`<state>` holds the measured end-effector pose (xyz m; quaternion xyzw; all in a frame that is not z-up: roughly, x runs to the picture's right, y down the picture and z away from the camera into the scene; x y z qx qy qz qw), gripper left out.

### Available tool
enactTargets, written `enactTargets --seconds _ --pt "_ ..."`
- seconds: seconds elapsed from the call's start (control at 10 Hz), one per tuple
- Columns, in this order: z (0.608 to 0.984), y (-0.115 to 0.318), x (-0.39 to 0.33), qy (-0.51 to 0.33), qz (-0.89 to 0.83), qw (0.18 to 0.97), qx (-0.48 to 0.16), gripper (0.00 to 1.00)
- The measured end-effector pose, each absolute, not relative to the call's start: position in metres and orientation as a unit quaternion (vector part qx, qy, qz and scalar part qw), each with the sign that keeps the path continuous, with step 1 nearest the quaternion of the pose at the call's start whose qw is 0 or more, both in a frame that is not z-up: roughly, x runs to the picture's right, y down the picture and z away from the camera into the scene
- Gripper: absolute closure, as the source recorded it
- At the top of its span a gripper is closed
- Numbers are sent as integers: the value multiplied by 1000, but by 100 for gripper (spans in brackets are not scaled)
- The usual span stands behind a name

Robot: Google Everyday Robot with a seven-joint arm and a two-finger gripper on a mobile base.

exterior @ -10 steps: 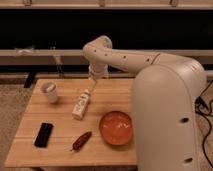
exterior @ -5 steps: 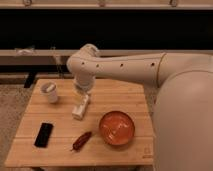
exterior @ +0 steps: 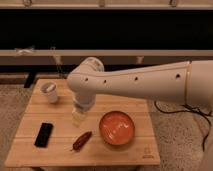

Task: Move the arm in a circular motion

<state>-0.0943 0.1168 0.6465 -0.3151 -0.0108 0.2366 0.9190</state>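
camera view: the arm reaches in from the right edge as one thick white tube with small dark dots, crossing above the wooden table to a rounded elbow over the table's middle-left. from the elbow a short segment turns downward, so the gripper, a grey tip, hangs over the tabletop left of centre. whether it touches the wood, cannot tell; whether it is open or closed, cannot tell either, and nothing is visibly held in it.

judgement: the task is a sweep of the arm only, so the table's things are bystanders, not targets. they lie in a loose ring around the tip: white cup at far left, black phone at near left, a dark reddish oblong item just near-side of the tip, orange bowl to its right.

risk, as a guess: if the tip is carried high enough, a circular path should clear the oblong item and the bowl's rim. the cup and phone sit further off.
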Motion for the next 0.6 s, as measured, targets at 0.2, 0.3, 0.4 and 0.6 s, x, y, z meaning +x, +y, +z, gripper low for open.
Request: enactTargets --seconds 0.2,0.3,0.4,0.6 --pt "645 131 -67 8 269 907 -324 20" --pt "647 131 -56 15 282 902 -325 20" --pt "657 127 -38 26 306 894 -327 20" --pt "681 115 -1 51 343 877 -332 20"
